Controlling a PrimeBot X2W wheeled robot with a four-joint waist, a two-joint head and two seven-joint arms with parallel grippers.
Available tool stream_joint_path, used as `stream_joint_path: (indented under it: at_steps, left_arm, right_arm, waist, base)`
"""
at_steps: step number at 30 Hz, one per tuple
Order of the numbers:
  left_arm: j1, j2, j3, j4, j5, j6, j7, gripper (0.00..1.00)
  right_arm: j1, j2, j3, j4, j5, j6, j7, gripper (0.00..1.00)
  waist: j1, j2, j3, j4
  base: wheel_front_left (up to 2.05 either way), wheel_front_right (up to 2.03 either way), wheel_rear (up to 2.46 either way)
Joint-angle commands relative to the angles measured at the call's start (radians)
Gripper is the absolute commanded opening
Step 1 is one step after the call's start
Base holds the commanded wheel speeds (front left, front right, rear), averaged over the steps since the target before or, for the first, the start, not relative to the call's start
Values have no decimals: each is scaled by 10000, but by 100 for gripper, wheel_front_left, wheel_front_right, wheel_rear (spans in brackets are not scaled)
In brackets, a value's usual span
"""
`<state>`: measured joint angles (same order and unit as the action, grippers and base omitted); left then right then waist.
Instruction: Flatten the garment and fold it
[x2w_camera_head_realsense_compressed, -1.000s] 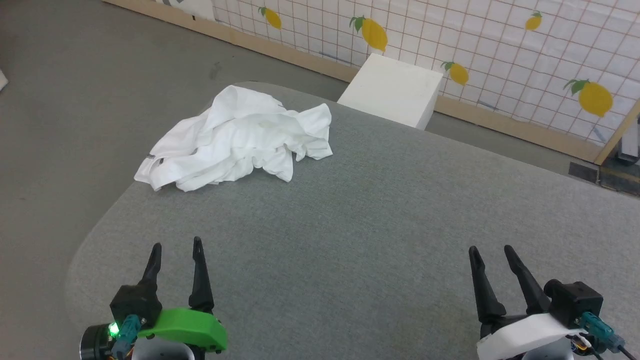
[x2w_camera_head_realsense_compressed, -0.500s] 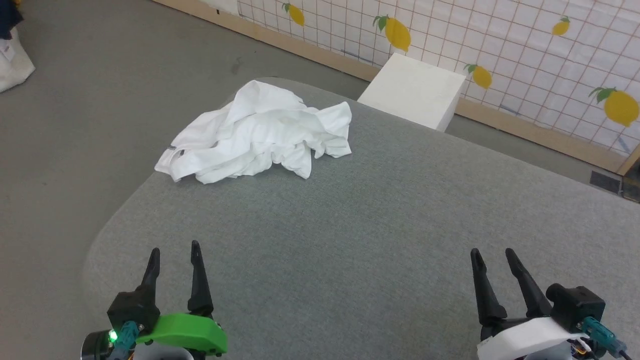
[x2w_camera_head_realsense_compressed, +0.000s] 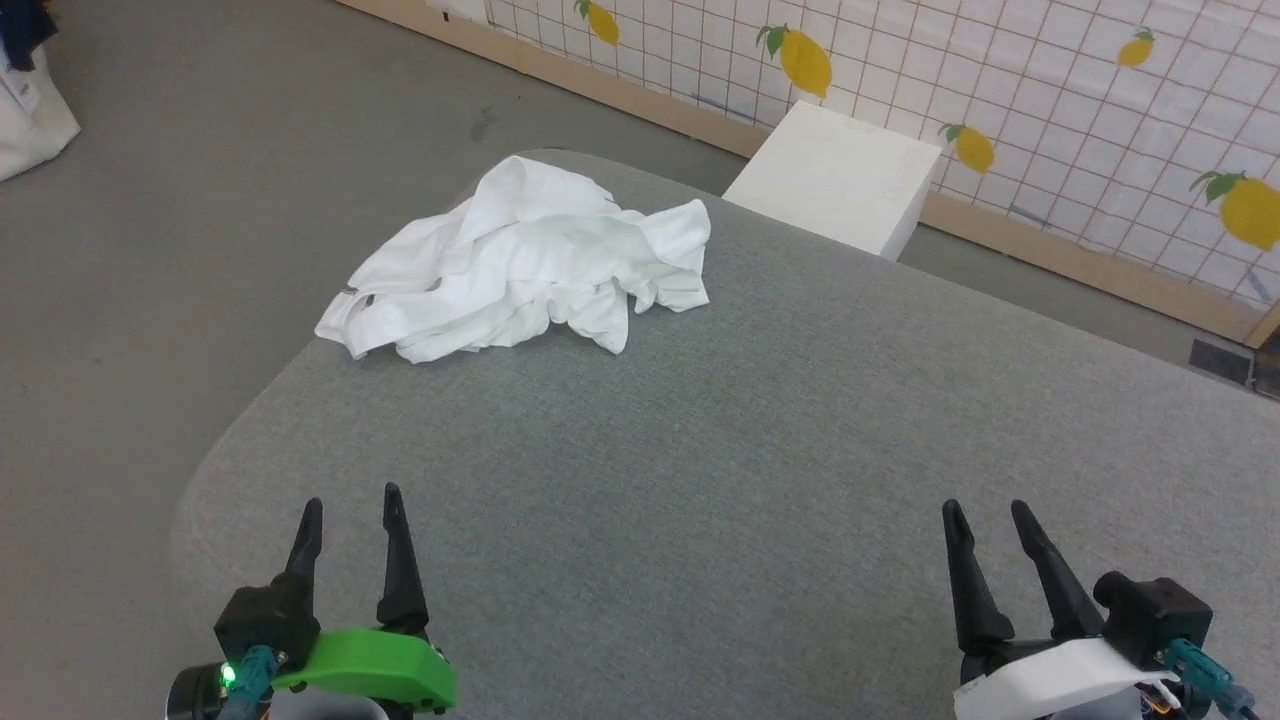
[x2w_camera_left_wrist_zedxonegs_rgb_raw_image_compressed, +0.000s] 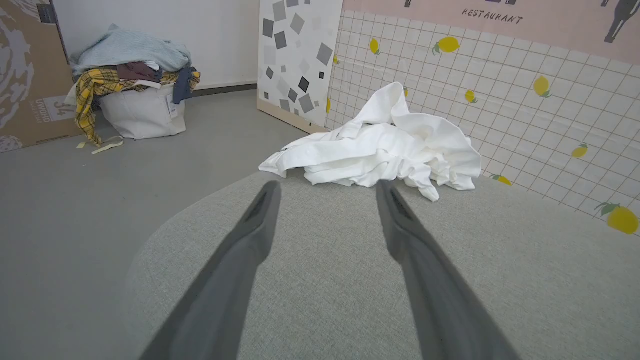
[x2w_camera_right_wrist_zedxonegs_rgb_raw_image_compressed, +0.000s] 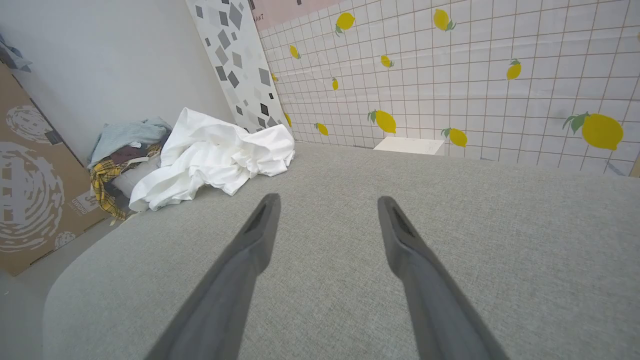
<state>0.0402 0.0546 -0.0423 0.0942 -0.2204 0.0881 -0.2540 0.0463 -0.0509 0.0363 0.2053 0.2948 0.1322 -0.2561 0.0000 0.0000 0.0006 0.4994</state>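
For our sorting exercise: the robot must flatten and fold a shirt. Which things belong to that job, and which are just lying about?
Job: shirt; table; left pincer; right pincer, both open.
Lying about: white box; bag of clothes; cardboard box.

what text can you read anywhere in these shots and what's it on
"RESTAURANT": on the pink wall band above the lemon tiles.
Print on the cardboard box: sideways and blurred, not safely readable.
Label on the white bag: too small to read.
Dark tag at the edge of the garment: too small to read.
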Motion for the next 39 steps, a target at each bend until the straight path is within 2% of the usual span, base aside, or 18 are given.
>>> stream_joint_path:
  at_steps: [1,7,12,16,20,22,25,28,33,37,39]
  left_arm:
    - [-80,-43,11,59,-96,-87,-78,100]
    - [-1214,28,228,299,-567,-690,-78,100]
    - [-3383,429,741,1085,-1461,-1411,-13,100]
    - [-5329,992,1086,2090,-2133,-1731,529,100]
    - [-7053,1424,1413,3444,-3013,-1894,1642,100]
    - [-7784,1473,1950,4182,-3950,-1873,2519,100]
    - [-8670,1903,2472,4958,-4823,-1754,3819,100]
    - [-9249,2415,2400,5381,-4850,-1524,4818,100]
    - [-9697,3090,2036,5897,-4450,-785,6220,100]
    - [-9703,3296,1763,6278,-4166,-141,7130,100]
    - [-9615,3326,1616,6381,-4022,42,7338,100]
  right_arm:
    - [69,7,6,13,40,-15,-57,100]
    - [-52,7,-96,-44,-166,-15,-57,100]
    - [-282,7,-267,-207,-551,-15,100,100]
    - [-647,7,-572,-699,-1009,-15,435,100]
    - [-959,7,-783,-1275,-1462,-15,827,100]
    - [-1079,7,-831,-1537,-1598,-15,978,100]
    - [-1191,7,-972,-1902,-1706,-15,1110,100]
    - [-1232,7,-1166,-2199,-1799,-15,1201,100]
    - [-1328,7,-1330,-2591,-1891,-15,1296,100]
    - [-1384,7,-1411,-2772,-1929,-15,1317,100]
    - [-1405,7,-1449,-2846,-1948,-15,1313,100]
  waist:
    - [0,0,50,-81]
    - [0,0,315,-345]
    - [0,0,1035,-723]
    - [0,0,2046,-1150]
    - [0,0,3079,-1637]
    - [0,0,3532,-1941]
    - [0,0,4177,-2359]
    - [0,0,4774,-2564]
    - [0,0,5562,-2753]
    - [0,0,5934,-2790]
    - [0,0,6069,-2784]
  base:
    - [0,0,0]
    - [0,0,0]
    - [0,0,0]
    - [0,0,0]
    - [0,0,0]
    - [0,0,0]
    - [0,0,0]
    - [0,0,0]
    - [0,0,0]
    - [0,0,0]
    - [0,0,0]
